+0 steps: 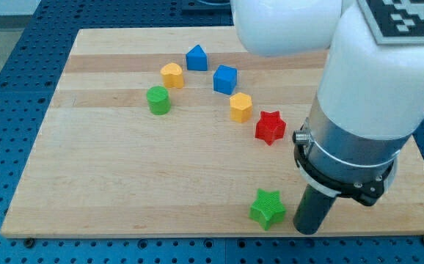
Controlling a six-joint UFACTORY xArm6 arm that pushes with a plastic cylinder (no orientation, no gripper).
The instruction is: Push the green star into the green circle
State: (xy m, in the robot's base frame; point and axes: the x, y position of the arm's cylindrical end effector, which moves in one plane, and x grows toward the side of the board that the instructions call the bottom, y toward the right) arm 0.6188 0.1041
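The green star (268, 209) lies near the board's bottom edge, right of centre. My tip (306, 229) stands just to the star's right, close to it or touching it. The green circle (158, 100), a short cylinder, stands far off at the upper left of the board. The arm's large white and grey body covers the board's right side; the red circle is hidden behind it.
A red star (270, 127) lies right of centre. A yellow block (241, 107), a blue cube (225, 78), a blue house-shaped block (196, 58) and a yellow block (172, 75) form an arc between the red star and the green circle. The wooden board (124, 183) has its bottom edge just below the green star.
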